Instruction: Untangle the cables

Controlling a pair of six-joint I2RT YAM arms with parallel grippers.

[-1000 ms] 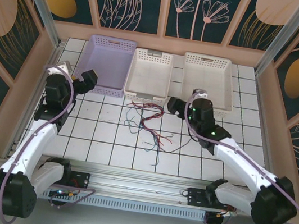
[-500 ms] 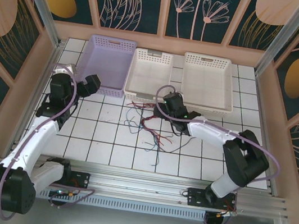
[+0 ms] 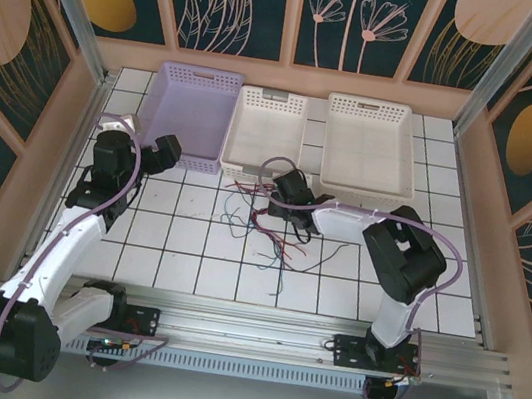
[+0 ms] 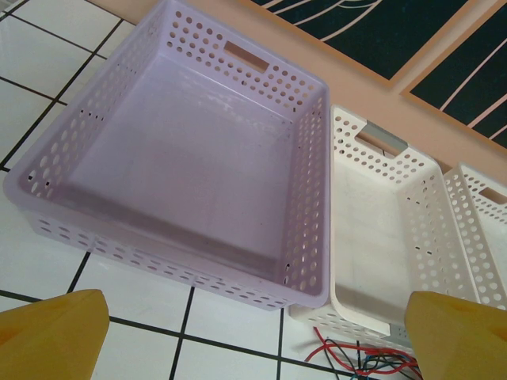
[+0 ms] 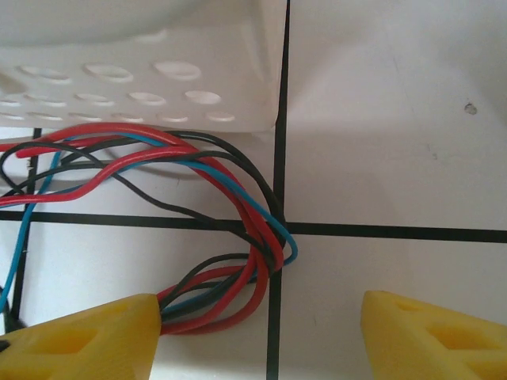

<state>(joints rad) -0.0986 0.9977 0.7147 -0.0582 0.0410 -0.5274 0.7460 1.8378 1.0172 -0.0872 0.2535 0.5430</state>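
Note:
The cables (image 3: 264, 222) are thin red, black and blue-teal wires lying tangled on the white tiles in front of the middle white basket (image 3: 259, 171). My right gripper (image 3: 282, 205) hangs low over the tangle's upper end. In the right wrist view its yellow fingertips (image 5: 79, 340) stand apart, and the twisted bundle of cables (image 5: 238, 198) loops between them and runs under the left one; the right gripper (image 5: 257, 336) is open. My left gripper (image 3: 162, 150) is open beside the lilac basket's (image 3: 201, 72) front corner. In the left wrist view the left gripper (image 4: 253, 340) holds nothing, and cable ends (image 4: 360, 362) show at the lower right.
Three baskets stand in a row at the back: the lilac basket (image 4: 174, 273), the middle white basket (image 4: 348, 261) and a second white basket (image 3: 364, 189) on the right. Loose cable ends trail toward the near edge (image 3: 278, 282). Wooden walls close in the tiled floor.
My right arm has swung left from in front of the right basket to the cable tangle, and its jaws have narrowed. The left gripper has edged slightly toward the lilac basket.

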